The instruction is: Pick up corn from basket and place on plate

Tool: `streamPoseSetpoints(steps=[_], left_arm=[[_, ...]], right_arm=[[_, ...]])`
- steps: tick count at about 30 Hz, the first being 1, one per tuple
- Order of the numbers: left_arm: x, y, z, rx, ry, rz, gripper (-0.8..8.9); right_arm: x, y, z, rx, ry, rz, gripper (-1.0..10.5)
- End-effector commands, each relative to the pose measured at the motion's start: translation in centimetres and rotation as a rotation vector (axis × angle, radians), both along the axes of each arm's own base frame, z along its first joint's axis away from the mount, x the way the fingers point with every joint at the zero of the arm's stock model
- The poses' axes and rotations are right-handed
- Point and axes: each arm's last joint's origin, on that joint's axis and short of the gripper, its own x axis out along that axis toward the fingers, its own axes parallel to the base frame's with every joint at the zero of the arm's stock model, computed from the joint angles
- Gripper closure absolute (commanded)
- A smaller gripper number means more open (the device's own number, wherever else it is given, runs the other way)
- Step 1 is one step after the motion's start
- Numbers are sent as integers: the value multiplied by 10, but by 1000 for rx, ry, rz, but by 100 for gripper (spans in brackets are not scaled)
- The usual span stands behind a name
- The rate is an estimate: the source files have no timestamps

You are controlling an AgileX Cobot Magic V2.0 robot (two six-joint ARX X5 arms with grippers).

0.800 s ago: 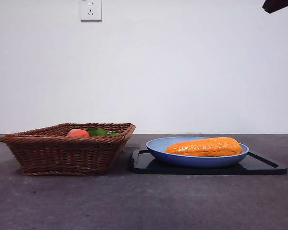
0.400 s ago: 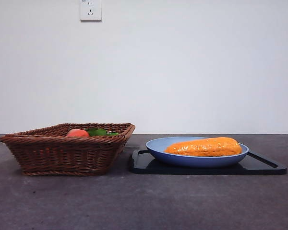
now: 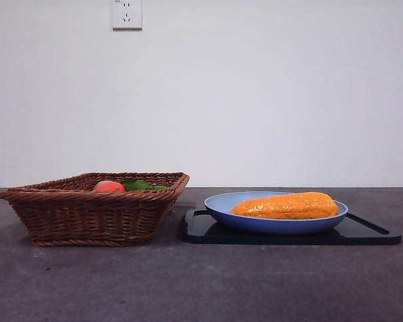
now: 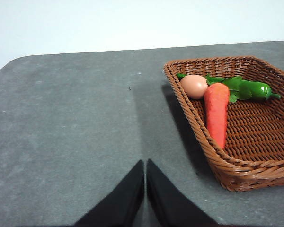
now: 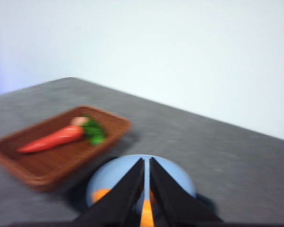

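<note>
Now the corn (image 3: 285, 205) lies in the plate (image 3: 255, 223) on a black tray (image 3: 201, 231), lower right of the front view. Left of it, the basket (image 3: 87, 215) half-hides its contents. Both hands, left (image 4: 145, 177) and right (image 5: 146, 182), are closed and empty; the right wrist view is blurred.

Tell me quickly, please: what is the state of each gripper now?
Left gripper: shut, holding nothing, above the bare table beside the basket.
Right gripper: shut, holding nothing, high up on the near side of the plate with the corn.
</note>
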Motion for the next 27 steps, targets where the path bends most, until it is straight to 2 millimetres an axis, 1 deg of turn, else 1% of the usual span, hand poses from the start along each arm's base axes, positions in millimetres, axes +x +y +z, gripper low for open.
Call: streamPoseSetpoints(steps=[1,4,7,11,15,22,27], left_arm=[[1,0,-10,-3,31,0,805],[1,0,-10,-3,31,0,805],[1,0,-10,-3,31,0,805],[1,0,-10,-3,31,0,805],[1,0,-10,-3,31,0,805],[1,0,-10,-3,31,0,805],[1,0,-10,-3,31,0,805]], right_arm=[[7,0,-29,4,-38,-43,943],[13,1,-57,36,-76,-43,943],[18,2,-79,53,-99,-42,943],[23,2,-103,79,-51,-74,943],[23,1,-111,61,40,-119,943],[23,1,-117,47,99,-120,943],[23,1,-118,45,106,-120,943]])
